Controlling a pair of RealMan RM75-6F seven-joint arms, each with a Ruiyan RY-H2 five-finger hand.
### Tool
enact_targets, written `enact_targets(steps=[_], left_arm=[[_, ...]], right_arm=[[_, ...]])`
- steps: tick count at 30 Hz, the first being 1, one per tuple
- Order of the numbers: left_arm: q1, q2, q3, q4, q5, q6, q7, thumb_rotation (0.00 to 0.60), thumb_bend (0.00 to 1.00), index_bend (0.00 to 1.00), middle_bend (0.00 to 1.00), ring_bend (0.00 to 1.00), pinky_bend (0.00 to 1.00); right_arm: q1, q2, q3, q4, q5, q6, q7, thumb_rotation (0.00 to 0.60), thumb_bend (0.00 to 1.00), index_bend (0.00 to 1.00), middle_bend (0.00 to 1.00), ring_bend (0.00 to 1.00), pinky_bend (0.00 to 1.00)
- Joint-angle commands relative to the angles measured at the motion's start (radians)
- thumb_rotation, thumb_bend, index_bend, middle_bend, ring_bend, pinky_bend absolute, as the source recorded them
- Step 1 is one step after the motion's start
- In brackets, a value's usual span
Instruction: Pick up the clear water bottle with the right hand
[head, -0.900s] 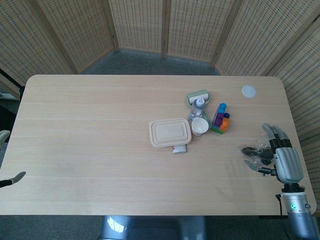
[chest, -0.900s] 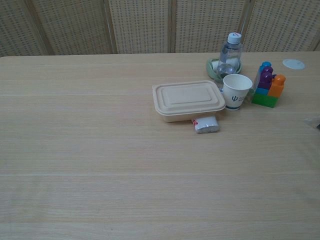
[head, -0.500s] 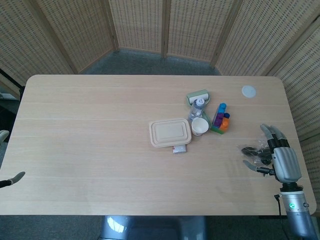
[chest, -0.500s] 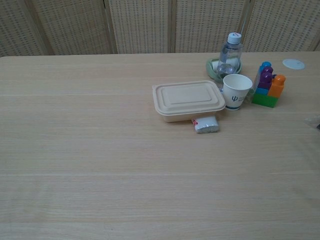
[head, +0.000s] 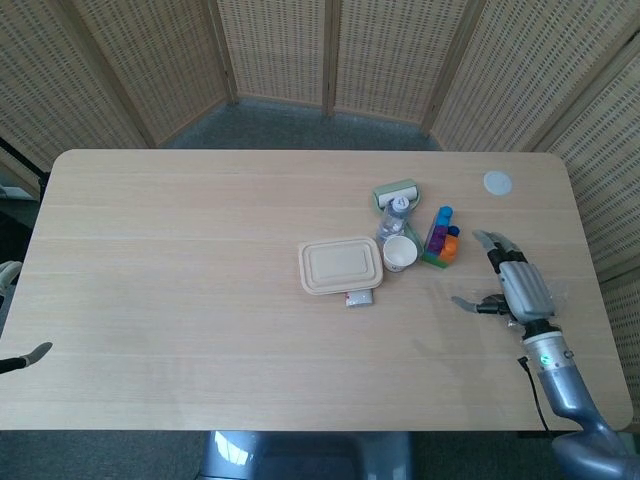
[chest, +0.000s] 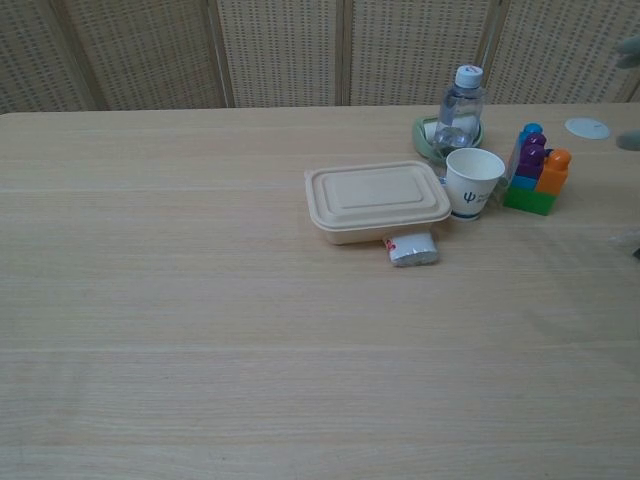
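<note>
Right of the toy blocks (head: 441, 237) | right hand (head: 517, 285) held empty, fingers spread | clear water bottle (chest: 459, 109) upright, untouched | left hand open at the far left edge

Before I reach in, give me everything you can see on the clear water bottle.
The clear water bottle stands upright, a small transparent plastic bottle with a white cap, seemingly holding water. It stands in the far-right cluster, against or just in front of a pale green object behind it. The white paper cup stands just in front, the toy block stack to its right. Nothing grips it; the right hand hangs apart, past the blocks.
</note>
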Motion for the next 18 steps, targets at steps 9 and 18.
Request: enact_targets(steps=[9,18], left_arm=[[-0.005,-0.004,-0.01,0.023,-0.037,-0.015,-0.006,0.6,0.0,0.0,0.0,0.0,0.0],[-0.009,-0.007,-0.013,0.034,-0.053,-0.028,-0.012,0.6,0.0,0.0,0.0,0.0,0.0]], right_arm=[[0.212,-0.136,0.077,0.219,0.198,-0.295,-0.118,0.411,0.0,0.0,0.0,0.0,0.04],[0.298,-0.152,0.145,0.274,0.378,-0.396,-0.176,0.412,0.0,0.0,0.0,0.0,0.04]])
